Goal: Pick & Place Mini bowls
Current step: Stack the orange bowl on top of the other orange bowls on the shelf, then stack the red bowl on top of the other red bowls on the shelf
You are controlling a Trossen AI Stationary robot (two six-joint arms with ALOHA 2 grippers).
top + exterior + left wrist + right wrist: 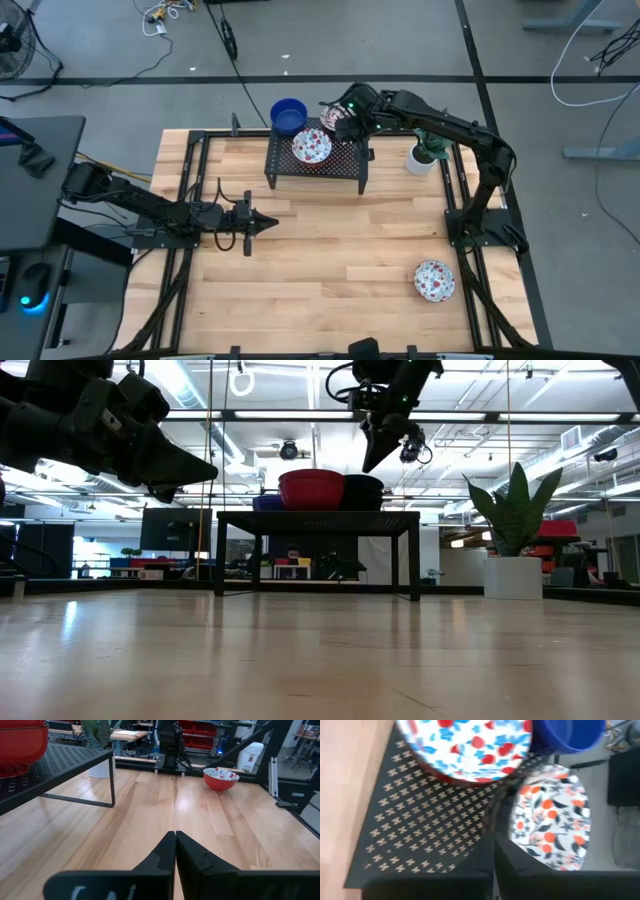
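Three mini bowls crowd the black rack [345,166]: blue bowl [288,115], floral bowl [311,147], orange-patterned bowl [551,822]. Right gripper [345,119] hovers there, jaws shut, empty. One patterned bowl [434,280] waits on the desk [330,250]. Left gripper [262,223] idles mid-desk, jaws pinched.

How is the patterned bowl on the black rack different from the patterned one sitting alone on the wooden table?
The floral bowl on the rack sits raised on the black perforated rack at the table's far edge, with a blue bowl close behind it. The lone floral bowl rests directly on the wooden table, near its right front corner, nothing beside it. Both are round, white inside with red-and-blue flowers, upright.
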